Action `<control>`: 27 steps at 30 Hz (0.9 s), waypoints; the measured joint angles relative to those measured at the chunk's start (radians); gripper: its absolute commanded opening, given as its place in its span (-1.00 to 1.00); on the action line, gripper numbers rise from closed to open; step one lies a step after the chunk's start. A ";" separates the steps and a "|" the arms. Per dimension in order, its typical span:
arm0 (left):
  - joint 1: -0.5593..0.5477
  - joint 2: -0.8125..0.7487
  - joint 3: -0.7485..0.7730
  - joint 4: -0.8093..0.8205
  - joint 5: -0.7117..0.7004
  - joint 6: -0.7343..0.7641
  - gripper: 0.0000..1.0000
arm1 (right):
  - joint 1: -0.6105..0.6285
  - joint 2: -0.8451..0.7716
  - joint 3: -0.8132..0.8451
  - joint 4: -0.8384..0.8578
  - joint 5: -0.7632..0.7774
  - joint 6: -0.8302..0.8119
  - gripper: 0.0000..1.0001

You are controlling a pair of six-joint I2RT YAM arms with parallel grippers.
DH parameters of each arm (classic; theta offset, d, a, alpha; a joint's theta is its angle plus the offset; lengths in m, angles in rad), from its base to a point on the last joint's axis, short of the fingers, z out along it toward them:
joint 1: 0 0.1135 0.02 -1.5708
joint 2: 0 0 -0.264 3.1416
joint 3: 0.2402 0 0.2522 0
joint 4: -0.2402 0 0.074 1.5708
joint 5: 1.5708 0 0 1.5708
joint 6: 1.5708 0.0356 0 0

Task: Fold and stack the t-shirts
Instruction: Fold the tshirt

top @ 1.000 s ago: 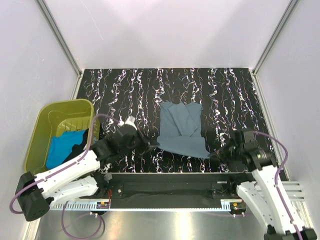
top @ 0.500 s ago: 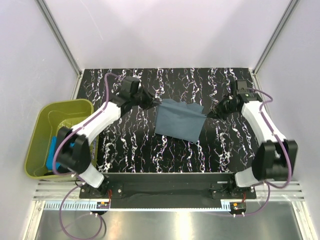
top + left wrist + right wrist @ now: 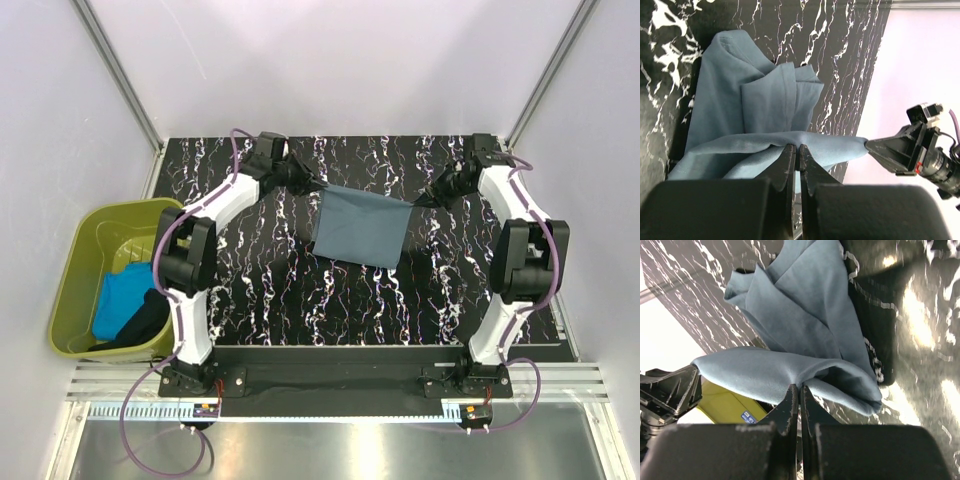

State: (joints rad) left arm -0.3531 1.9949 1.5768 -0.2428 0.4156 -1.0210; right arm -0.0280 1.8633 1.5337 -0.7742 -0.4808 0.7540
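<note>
Pinching a hem corner in each of left gripper (image 3: 321,188) and right gripper (image 3: 417,203), now swung from near edge to far side, stretching slate grey-blue t-shirt (image 3: 358,230) between the tips, rest trailing beneath them, half-fold judged ready to lay.

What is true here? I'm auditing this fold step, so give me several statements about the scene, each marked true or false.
1. The left gripper and right gripper are both shut on the grey-blue t-shirt. True.
2. The grey-blue t-shirt lies in the tub. False: it is on the table, pinched at its far edge.
3. The tub holds a turquoise cloth and a black cloth. True.
4. The left gripper hangs over the tub. False: it is at the shirt's far left corner, over the table.
</note>
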 measured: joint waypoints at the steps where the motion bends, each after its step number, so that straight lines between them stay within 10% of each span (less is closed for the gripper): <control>1: 0.001 0.016 0.011 0.004 0.007 -0.001 -1.00 | -0.005 0.018 0.011 0.005 -0.005 -0.005 -1.00; 27: 0.063 0.125 0.055 0.072 0.008 -0.026 -1.00 | -0.020 0.297 0.241 0.093 -0.169 -0.053 -0.95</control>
State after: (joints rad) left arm -0.2901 2.1201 1.6318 -0.1703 0.4240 -1.0473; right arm -0.0483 2.1601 1.7744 -0.6815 -0.6495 0.7013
